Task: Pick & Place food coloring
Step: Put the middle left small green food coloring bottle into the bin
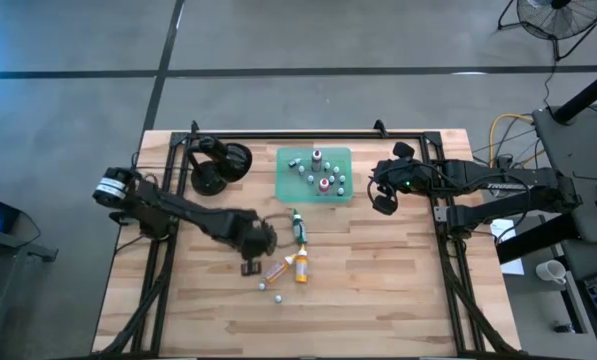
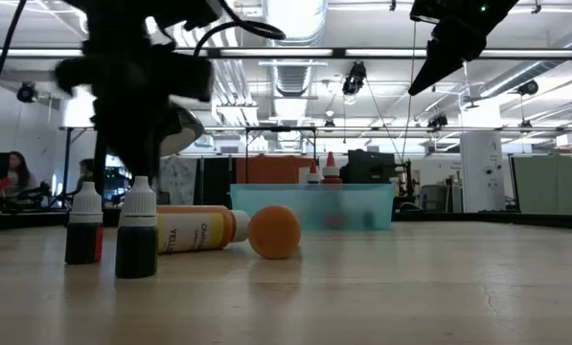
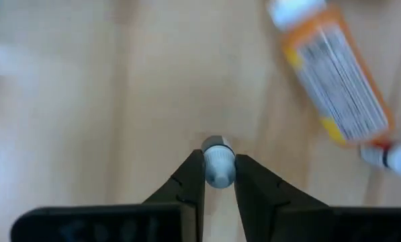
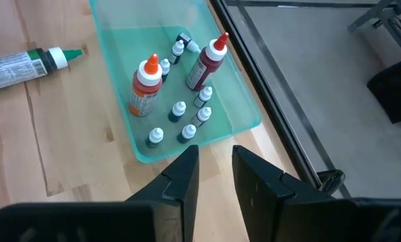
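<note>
My left gripper reaches down at mid-table, shut on a small dark food coloring bottle with a white cap. Two other small bottles stand on the table. An orange-yellow bottle and another slim bottle lie on their sides nearby, and a green one lies just beyond them. Tiny white round caps top the two standing bottles. My right gripper hovers only partly open to the right of the green tray, touching nothing. My left gripper pinches the small bottle's white cap between its two fingers. The fingers come from above, pointing down. The bottle is lifted, with its base off the table.
The translucent green tray at the far middle holds two taller red-capped bottles and several small white-capped ones. A black round stand sits at the far left. Bare wood lies toward the near edge and on the right half.
</note>
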